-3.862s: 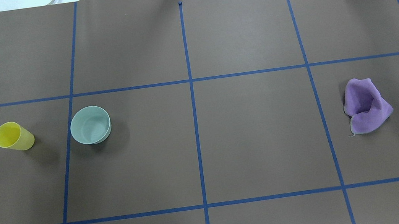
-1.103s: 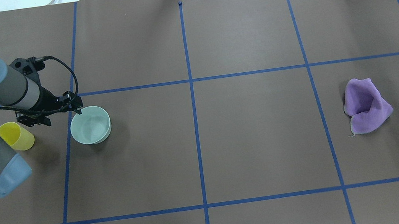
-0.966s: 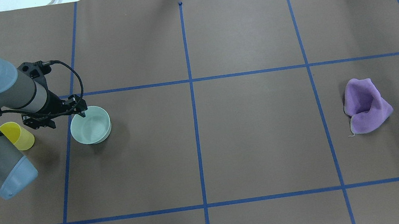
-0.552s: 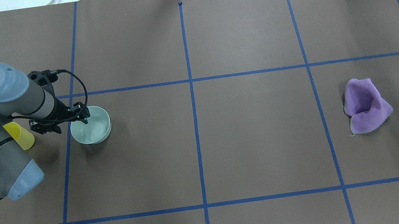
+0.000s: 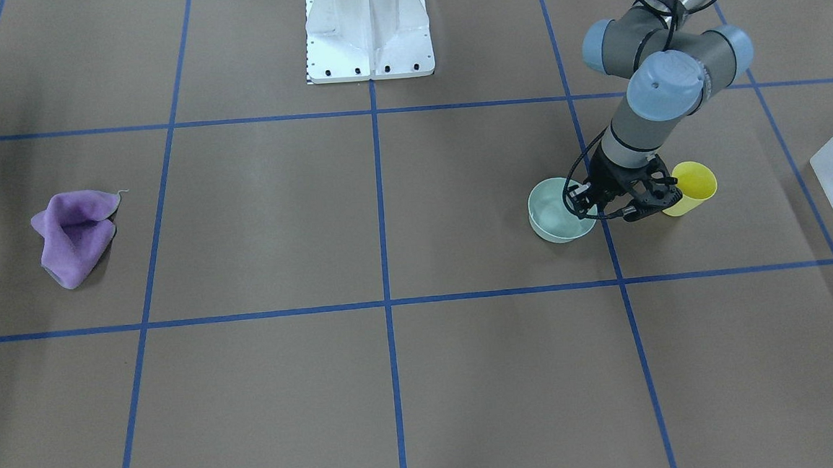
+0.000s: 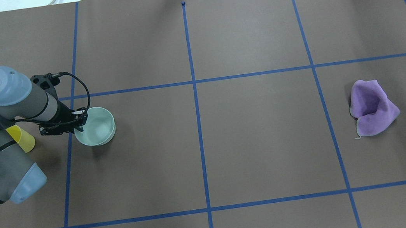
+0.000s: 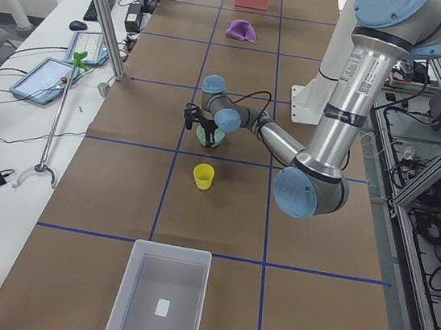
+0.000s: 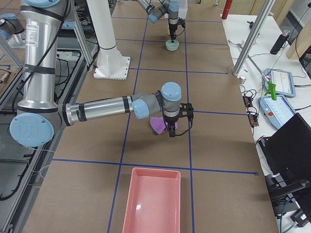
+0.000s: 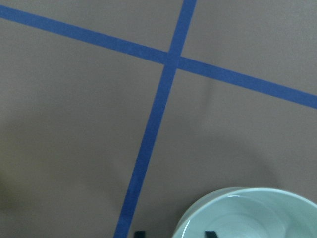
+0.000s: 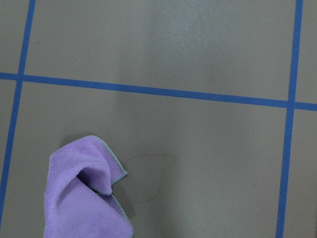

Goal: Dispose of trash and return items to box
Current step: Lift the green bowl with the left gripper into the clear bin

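Left claw [image 6: 81, 121] straddles the mint bowl's [image 6: 97, 128] rim — closed on it; right claw's state unclear.

A pink tray [image 8: 151, 200] is sitting at the table's [image 6: 261, 141] right end, a tablet [image 7: 51, 78] and clamp [image 7: 78, 58] are lying on the side bench [image 7: 10, 154].
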### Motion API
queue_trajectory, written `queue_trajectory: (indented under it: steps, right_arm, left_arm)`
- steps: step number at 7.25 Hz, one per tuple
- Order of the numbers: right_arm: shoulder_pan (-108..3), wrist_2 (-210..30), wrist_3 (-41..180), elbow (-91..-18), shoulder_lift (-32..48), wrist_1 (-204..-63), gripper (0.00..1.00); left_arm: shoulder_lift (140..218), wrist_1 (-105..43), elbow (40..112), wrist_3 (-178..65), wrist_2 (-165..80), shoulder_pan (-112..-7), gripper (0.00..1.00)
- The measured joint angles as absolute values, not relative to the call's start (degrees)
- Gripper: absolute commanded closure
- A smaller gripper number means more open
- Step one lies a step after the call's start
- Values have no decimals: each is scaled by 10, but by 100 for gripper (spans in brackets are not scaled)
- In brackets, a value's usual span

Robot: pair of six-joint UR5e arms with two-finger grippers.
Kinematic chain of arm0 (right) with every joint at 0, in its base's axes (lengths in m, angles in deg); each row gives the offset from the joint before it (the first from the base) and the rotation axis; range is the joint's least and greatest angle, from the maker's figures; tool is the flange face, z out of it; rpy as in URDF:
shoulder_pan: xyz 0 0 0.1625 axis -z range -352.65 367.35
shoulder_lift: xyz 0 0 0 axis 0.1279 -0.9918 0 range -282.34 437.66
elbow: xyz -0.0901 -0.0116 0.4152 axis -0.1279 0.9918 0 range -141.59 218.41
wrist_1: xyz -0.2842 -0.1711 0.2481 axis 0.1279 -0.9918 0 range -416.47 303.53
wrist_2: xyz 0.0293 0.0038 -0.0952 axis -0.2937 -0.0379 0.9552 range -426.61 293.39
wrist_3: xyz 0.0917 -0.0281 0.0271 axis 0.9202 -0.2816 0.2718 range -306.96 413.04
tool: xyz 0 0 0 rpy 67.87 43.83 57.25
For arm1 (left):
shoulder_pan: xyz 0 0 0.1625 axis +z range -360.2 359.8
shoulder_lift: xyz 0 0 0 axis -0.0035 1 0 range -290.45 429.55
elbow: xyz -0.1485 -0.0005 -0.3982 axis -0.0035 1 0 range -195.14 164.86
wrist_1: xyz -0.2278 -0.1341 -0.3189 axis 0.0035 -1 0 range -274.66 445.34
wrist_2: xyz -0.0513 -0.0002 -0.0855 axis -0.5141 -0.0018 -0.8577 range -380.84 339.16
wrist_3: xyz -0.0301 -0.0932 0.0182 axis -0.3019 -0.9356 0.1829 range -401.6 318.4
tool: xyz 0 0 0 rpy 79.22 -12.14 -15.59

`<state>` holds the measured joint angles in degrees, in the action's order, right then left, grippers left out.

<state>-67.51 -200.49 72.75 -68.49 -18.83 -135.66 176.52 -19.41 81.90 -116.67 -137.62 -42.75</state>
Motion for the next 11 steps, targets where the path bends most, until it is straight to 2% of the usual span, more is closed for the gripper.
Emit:
queue_trajectory:
  steps: [3, 5, 6, 7, 8, 11]
  right_arm:
    - [-669, -2004, 728, -673, -181, -1357, 0]
    - [-667, -2004, 728, -672, -179, -1357, 0]
    - [-666, -2003, 728, -672, -179, -1357, 0]
    - [-665, -2003, 728, -671, -179, -1357, 0]
    - [-664, -2003, 728, -671, -178, -1357, 0]
    - [-663, -2002, 728, -672, -174, -1357, 0]
  left_arm:
    - [1758, -178, 884, -1164, -1449, -482, 100]
    - [1717, -165, 925, -1075, -1533, -603, 100]
    - [1669, -163, 927, -960, -1560, -663, 100]
    - [1622, -162, 906, -812, -1574, -728, 100]
    - [1596, -163, 849, -654, -1587, -803, 100]
    - [1605, -165, 648, -356, -1617, -950, 100]
